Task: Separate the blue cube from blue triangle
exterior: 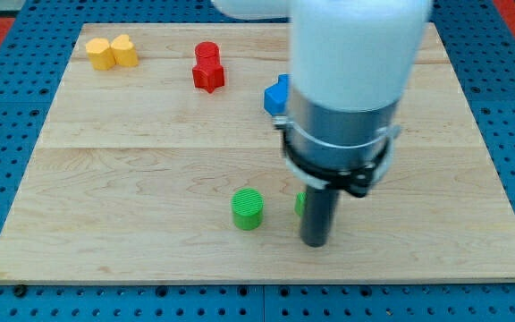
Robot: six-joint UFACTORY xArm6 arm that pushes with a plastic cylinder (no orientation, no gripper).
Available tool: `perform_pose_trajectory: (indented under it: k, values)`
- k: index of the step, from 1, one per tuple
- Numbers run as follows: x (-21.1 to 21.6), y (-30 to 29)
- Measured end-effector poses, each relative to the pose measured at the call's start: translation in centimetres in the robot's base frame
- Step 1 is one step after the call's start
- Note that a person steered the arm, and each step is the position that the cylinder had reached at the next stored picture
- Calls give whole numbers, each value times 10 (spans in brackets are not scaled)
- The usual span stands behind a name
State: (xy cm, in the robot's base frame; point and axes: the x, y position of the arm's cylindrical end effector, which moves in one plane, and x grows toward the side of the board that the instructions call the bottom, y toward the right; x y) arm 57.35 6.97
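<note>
Here, from the one camera view: a pale wooden board (150,179) on a blue pegboard base (7,54), with a white and grey arm (351,80) filling the upper middle.

My tip (316,241) sat on the board near the view's bottom, at the end of a dark straight rod. It carries no pincer, so there was nothing to part or clamp.

Just to the view's left of my tip, close to touching it, a small green block (300,204) showed as a sliver behind the rod; shape not readable. Further left stood a green ribbed cylinder (248,208).

Up and left of my tip, well apart, a blue block (277,95) showed at the arm's edge, only its right edge hidden. Whether this was the cube or the triangle could not be told; a small part of the other blue piece showed just behind it.

Farther up-left: a red stacked-looking block (207,67), and two yellow blocks (112,52) touching.

Judged step: approach, not yet contact. The next move likely calls for travelling toward the view's top and right, to the right of the two blue pieces.
</note>
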Motion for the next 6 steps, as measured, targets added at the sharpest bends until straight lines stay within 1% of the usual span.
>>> perform_pose_trajectory:
  k: [1,2,3,4,5,6]
  values:
    - [1,8]
    - [14,60]
    - [-16,129]
    - [-33,146]
    - [-63,123]
    - [-108,89]
